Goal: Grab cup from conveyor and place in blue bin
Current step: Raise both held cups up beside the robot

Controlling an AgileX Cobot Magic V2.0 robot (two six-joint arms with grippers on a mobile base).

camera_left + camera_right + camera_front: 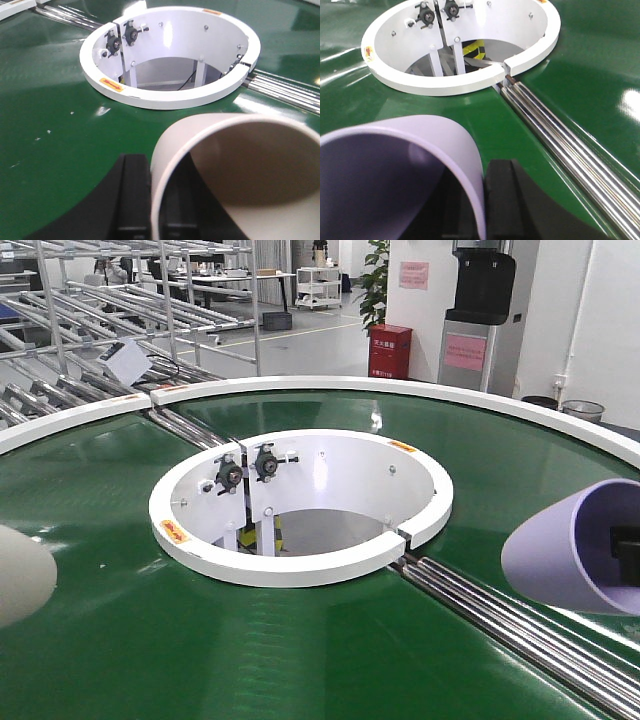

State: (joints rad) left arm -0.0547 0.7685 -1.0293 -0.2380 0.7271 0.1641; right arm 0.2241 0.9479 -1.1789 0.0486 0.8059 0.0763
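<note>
While the glossy green conveyor [300,660] is filling nearly the whole front view, its white outer rim [400,388] is curving across the back and a white inner ring [300,565] is enclosing the open well at its centre. Behind the belt, metal roller racks [120,300] are crowding the left of the hall, with a white box [125,362] sitting tilted on their lower rails. A dark water dispenser [480,310], a red cabinet [390,350] and a potted plant [375,280] are standing along the white wall at right. Two steel roller strips are crossing the belt, the near strip [520,625] running from the ring's split toward the right foreground and the far strip [185,425] running off toward the racks. At the right edge a lavender cup [570,550] is being held on its side over the belt, just beside the near strip. The right gripper [480,210] is pinching its wall, jaws closed with one outside and one inside. At the left edge a cream cup [20,575] is being held the same way over bare green belt, the left gripper [152,205] clamping its rim between closed jaws. Neither cup is touching the belt. Each cup's mouth is facing its wrist camera, showing smooth inner wall and one black jaw. Two black bearing mounts [248,470] are sitting on the ring's inner face, and an orange label [174,531] is showing on its top.
</note>
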